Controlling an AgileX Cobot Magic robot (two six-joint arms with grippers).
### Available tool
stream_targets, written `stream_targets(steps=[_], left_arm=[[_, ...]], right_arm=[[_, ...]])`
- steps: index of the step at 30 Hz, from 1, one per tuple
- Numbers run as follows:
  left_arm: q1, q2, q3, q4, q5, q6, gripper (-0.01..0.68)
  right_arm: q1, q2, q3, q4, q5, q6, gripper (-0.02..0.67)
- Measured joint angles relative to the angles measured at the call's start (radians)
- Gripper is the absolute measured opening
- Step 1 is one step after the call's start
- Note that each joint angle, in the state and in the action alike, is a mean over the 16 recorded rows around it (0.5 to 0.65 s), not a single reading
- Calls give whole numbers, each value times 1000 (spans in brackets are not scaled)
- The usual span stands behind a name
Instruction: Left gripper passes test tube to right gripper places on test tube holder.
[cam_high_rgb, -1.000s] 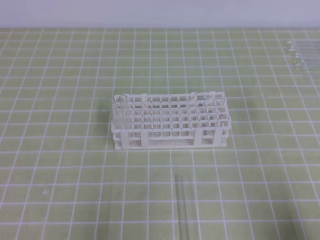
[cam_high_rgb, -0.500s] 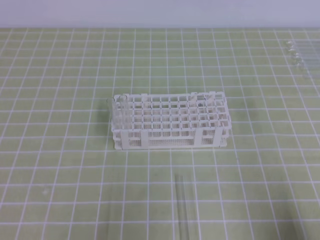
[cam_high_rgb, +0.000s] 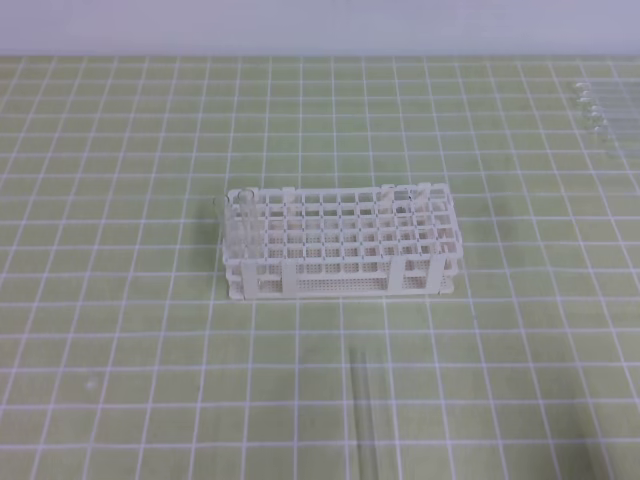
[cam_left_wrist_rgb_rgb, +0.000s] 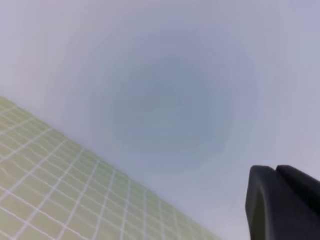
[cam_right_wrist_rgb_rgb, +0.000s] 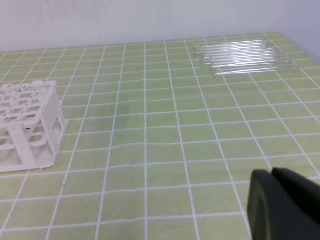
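Nothing moved since a second ago. Test tube (cam_high_rgb: 364, 415) lies near-centre, long axis near-far, in front of test tube holder (cam_high_rgb: 340, 250). Left gripper (cam_left_wrist_rgb_rgb: 282, 200) and right gripper (cam_right_wrist_rgb_rgb: 280, 205) both closed, empty; which is nearer, probably neither.

Little of the robot shows: the left gripper (cam_left_wrist_rgb_rgb: 285, 200) appears as matte black, rounded finger blocks at lower right. The right gripper (cam_right_wrist_rgb_rgb: 285, 205) looks alike: black, smooth, unmarked.
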Motion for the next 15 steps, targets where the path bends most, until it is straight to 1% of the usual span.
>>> stream_targets(steps=[4, 7, 11, 15], left_arm=[[0, -4, 2, -4, -79, -107, -2], [0, -10, 3, -4, -99, -181, -2], [0, -6, -15, -2, -42, -233, -2], [0, 31, -70, -1, 99, -196, -3]], right_arm=[[0, 0, 0, 0, 0, -1, -18], [0, 0, 0, 1, 0, -1, -18], [0, 0, 0, 1, 0, -1, -18], [0, 0, 0, 1, 0, -1, -18]])
